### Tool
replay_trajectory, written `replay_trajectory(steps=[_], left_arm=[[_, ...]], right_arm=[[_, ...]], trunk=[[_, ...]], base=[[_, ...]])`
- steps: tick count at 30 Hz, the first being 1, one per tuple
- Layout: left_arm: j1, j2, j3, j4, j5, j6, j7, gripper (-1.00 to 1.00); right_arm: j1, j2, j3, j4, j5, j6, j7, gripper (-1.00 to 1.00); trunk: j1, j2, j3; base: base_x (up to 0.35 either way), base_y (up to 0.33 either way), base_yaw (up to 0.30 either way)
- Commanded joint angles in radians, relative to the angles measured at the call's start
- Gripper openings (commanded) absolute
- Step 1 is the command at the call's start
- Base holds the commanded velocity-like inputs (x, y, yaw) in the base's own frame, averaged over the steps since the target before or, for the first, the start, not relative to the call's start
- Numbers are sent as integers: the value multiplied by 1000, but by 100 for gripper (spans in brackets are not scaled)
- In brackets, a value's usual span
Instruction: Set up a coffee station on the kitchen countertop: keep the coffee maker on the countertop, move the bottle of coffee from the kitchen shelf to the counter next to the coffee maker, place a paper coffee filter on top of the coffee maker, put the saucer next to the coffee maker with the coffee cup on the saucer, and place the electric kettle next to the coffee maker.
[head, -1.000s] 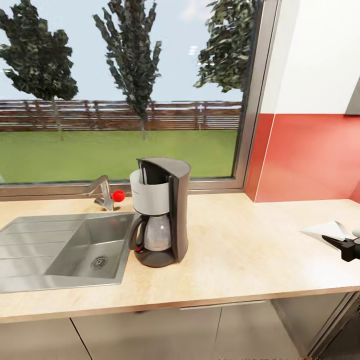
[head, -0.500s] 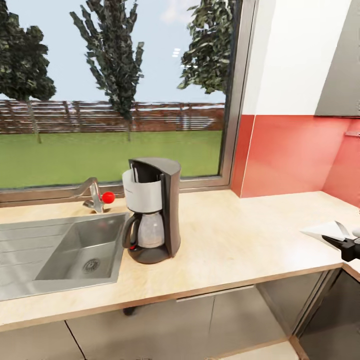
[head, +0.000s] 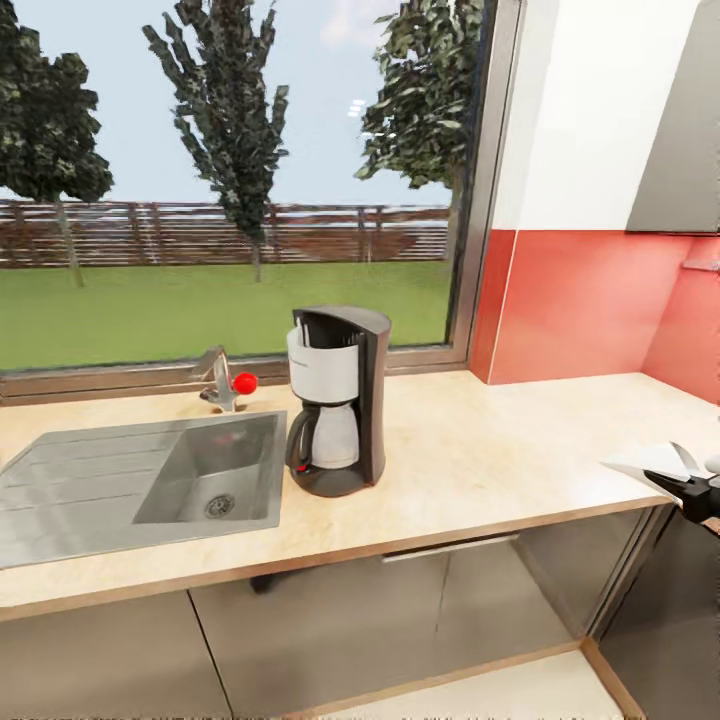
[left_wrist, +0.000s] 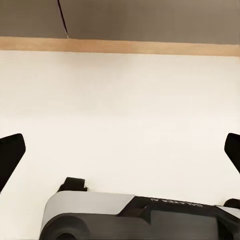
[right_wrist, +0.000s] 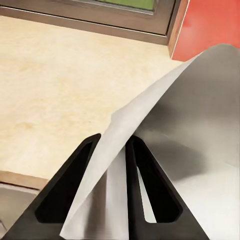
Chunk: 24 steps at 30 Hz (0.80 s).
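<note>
Countertop (head: 480, 470); edge-cropped right end effector (head: 690, 487) pinching filter (right_wrist: 170, 130)

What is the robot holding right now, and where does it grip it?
The right gripper pinches the paper coffee filter by its edge, between both fingers. The left gripper is open and holds nothing.

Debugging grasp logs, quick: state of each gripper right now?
Left gripper: open, nothing between its fingers.
Right gripper: shut on the paper coffee filter, held over the countertop.
</note>
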Motion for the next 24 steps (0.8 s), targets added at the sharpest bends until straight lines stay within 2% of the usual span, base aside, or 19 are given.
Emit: replay_trajectory(steps=[1,9,24], left_arm=[[0,-1,1,-1,7,-1,0,100],[0,0,1,-1,7,-1,0,100],[0,0,1,-1,7,-1,0,100]], right_arm=[[-1,0,-2,-1,-2,11,5,-100],[-1,0,-1,-1,-2,11,5,-100],[-1,0,-1,-1,-2,11,5,-100]], trunk=[[0,-1,-1],[0,-1,0],[0,-1,0]], base=[[-109,99,-135],[-34,85,-181],[-1,290,-15]])
